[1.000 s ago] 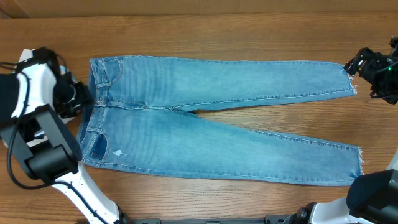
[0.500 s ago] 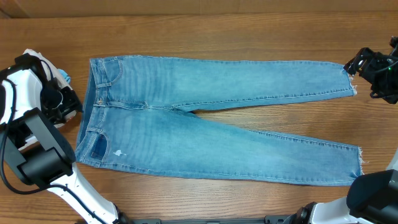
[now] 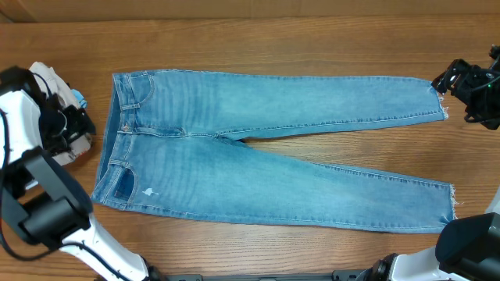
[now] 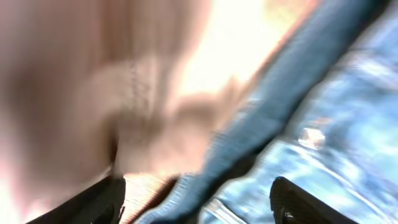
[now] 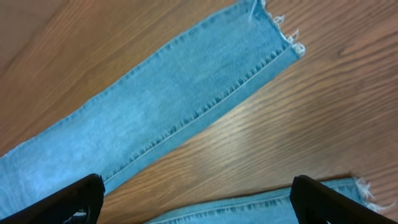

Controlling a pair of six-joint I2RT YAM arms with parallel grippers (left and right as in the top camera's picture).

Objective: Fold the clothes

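Overhead view first: the jeans are spread flat on the wooden table, light-blue denim with the waistband at the left and both legs running off to the right. The far leg lies nearly straight, while the near leg angles toward the near-right, so there's a wedge of bare wood between them. Both have frayed hems, and the far hem sits just beside the right gripper at the right edge of the table.

The left gripper is off to the left of the waistband, near the denim but not touching it as far as I can see. A cream garment is bunched up just past it on the far-left side.

The left wrist view is super blurry, honestly. You can make out denim on the right and a pale smear on the left. The two fingers at the bottom corners are clearly spread, with nothing pinched between them.

The right wrist view is sharp. Its fingers are spread wide and empty, hanging above the wood, with the far leg's frayed end crossing the top of the shot and a strip of the near leg's edge along the bottom.
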